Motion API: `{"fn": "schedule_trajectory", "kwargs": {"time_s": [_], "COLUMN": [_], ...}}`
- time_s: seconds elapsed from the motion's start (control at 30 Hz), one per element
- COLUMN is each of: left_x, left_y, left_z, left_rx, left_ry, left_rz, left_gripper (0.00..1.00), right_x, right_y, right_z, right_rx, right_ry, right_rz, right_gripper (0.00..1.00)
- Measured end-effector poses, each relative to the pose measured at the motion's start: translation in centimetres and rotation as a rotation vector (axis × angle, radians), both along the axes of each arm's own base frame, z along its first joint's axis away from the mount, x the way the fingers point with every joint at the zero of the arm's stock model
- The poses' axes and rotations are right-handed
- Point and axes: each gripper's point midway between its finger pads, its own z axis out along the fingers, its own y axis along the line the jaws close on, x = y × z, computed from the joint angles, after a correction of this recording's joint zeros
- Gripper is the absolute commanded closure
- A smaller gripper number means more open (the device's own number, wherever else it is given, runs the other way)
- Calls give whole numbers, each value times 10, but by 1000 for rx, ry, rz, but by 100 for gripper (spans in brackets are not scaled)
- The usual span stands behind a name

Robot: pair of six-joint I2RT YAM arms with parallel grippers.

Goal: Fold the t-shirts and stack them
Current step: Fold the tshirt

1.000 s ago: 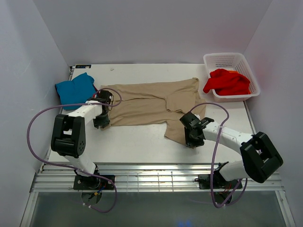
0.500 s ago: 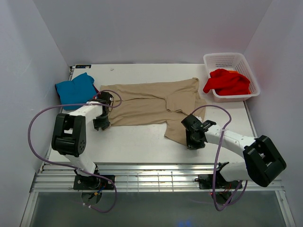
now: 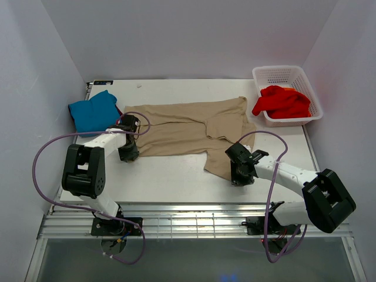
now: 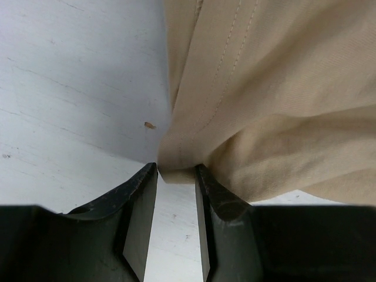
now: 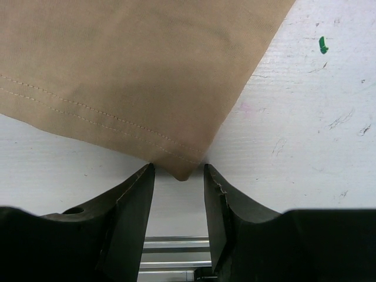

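Note:
The tan-beige t-shirt (image 3: 188,126) lies spread across the middle of the table. My left gripper (image 3: 128,154) is at its near left corner. In the left wrist view the corner only reaches the tips and table shows in the gap, so the left gripper (image 4: 176,173) is not shut on it. My right gripper (image 3: 238,176) stands open at the shirt's near right corner. That corner (image 5: 181,170) pokes between the tips of the right gripper (image 5: 179,173) without touching either finger. A folded teal-blue t-shirt (image 3: 93,111) rests at the far left. The bright red t-shirt (image 3: 282,101) is heaped in the basket. I cannot make out the dark red one.
The white lattice basket (image 3: 288,69) stands at the far right corner. Grey walls close in the table on three sides. Metal rails (image 3: 188,220) run along the near edge by the arm bases. A small green mark (image 5: 322,44) is on the tabletop.
The right gripper has slid slightly nearer and to the right along the shirt's corner. The left gripper shifted a little toward the shirt's left corner. The shirts have not moved.

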Motion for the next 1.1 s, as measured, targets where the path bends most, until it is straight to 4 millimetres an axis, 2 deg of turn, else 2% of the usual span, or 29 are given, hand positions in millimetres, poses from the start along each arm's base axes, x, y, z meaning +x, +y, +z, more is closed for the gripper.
{"fn": "schedule_trajectory", "kwargs": {"time_s": [0.5,0.6,0.63,0.67,0.73,0.8,0.97,1.1], "left_x": [1,2,3,5,7,9,10,10], "left_y": [1,0,0,-1,-1,-1,1,2], "left_z": [-1,-1,-2,-2,-3,-3,-2,0], "left_rx": [10,9,8,9,11,19,33,40], "left_ry": [0,0,-2,-4,-7,-6,-8,-4], "left_rz": [-9,-11,-14,-16,-21,-28,-35,-36], "left_gripper": [61,73,77,81,94,100,100,100], "right_x": [0,0,1,2,5,6,8,3], "right_y": [5,5,6,7,9,10,4,-20], "right_z": [-1,-3,-3,-3,-3,-3,0,8], "right_rx": [28,24,24,23,25,23,-6,-128], "right_ry": [-3,4,5,4,-2,-5,-22,-8], "right_rz": [-1,0,1,5,7,4,-6,-23], "right_gripper": [56,68,79,85,92,92,92,92]}}
